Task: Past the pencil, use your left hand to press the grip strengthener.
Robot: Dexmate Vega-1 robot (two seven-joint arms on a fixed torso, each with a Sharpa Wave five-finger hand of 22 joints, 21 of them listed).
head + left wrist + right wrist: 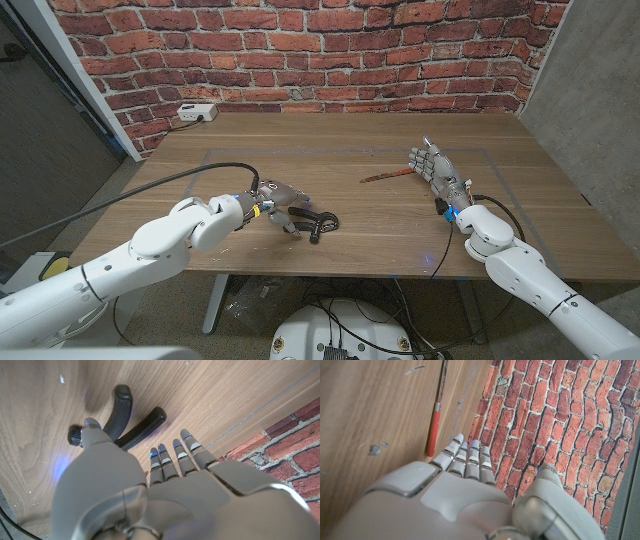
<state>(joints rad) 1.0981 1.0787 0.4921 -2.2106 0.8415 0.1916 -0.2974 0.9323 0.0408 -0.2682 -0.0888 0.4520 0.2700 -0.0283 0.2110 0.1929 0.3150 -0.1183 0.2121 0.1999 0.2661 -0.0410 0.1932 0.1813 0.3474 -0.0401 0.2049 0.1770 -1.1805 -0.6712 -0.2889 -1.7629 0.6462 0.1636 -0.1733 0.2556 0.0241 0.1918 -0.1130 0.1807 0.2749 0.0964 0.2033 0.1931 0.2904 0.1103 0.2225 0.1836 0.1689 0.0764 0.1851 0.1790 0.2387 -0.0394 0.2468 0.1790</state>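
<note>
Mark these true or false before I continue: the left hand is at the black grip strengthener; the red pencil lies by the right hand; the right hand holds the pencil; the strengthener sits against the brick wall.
1. The left hand is at the black two-handled grip strengthener: true.
2. The red pencil lies near the right hand: true.
3. The right hand holds the pencil: false; its fingers are apart, holding nothing.
4. The strengthener sits against the brick wall: false; it lies near the wooden table's front.

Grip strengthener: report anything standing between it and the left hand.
Nothing visible does. The left hand is already at the grip strengthener, and in the left wrist view its handles lie just beyond the fingers. The pencil lies apart, near the right hand.
</note>
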